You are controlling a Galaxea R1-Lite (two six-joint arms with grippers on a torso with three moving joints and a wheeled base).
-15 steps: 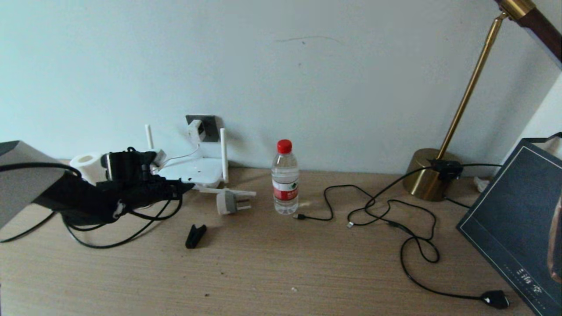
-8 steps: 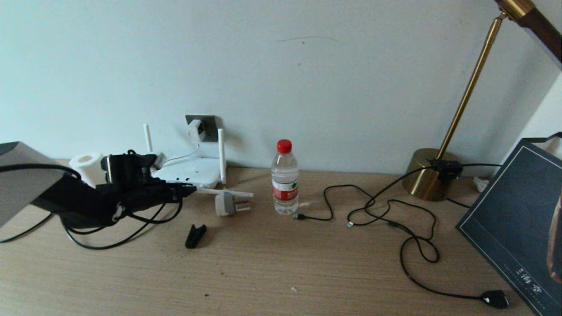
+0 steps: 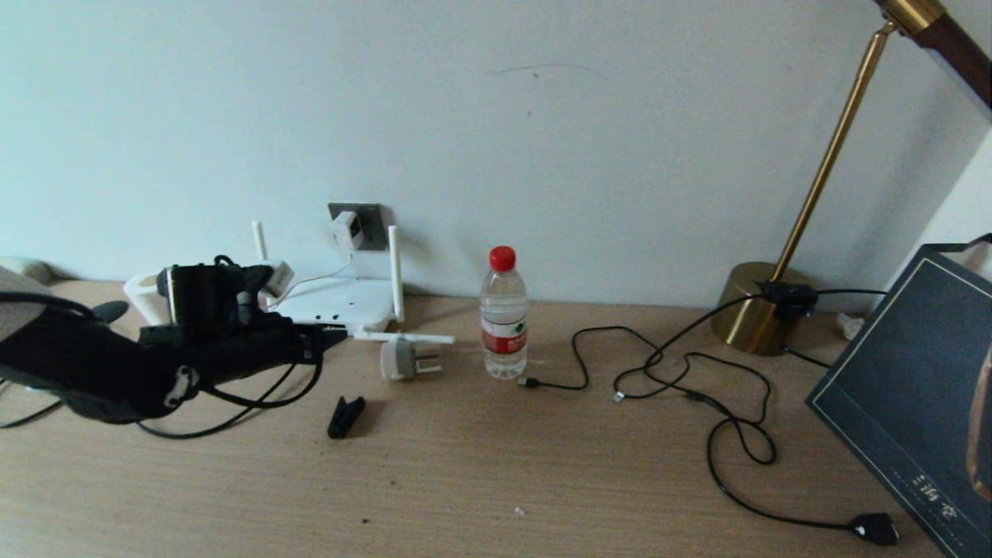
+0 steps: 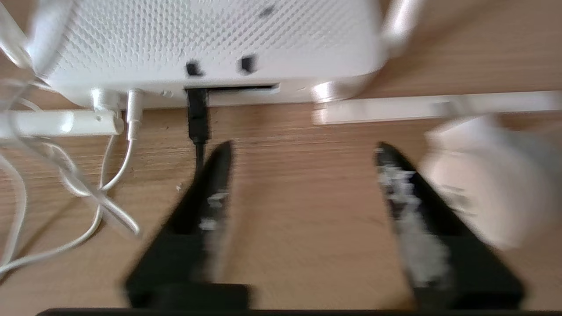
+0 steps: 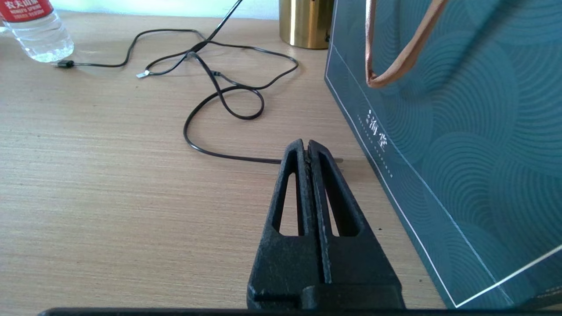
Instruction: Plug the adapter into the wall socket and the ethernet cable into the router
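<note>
Your left arm covers the near left corner of the router [image 3: 341, 304] in the head view, so the port row along its front edge cannot be seen there. The left wrist view is blurred, yet it shows the ethernet cable [image 4: 197, 115] with its black plug seated in the router's dark slot. A thin white cord [image 4: 131, 127] is plugged in just beside it. The adapter [image 3: 344, 230] sits on the wall socket [image 3: 364, 221] above the router, though how deep it sits is hard to make out.

Around it you have a round grey-white plug [image 3: 401, 359] lying near the router's front, a black clip [image 3: 344, 416] nearer to you on the desk [image 3: 496, 480], and a water bottle [image 3: 503, 314] further right. A brass lamp base [image 3: 756, 308] and a dark paper bag [image 5: 461, 131] stand at the far right, with thin black cables [image 3: 697, 387] looped between.

Your left claw [image 4: 303, 151] is spread wide and empty, just in front of the router, one finger close beside the ethernet plug. Your right claw [image 5: 306, 147] rests clenched on nothing, beside the bag.
</note>
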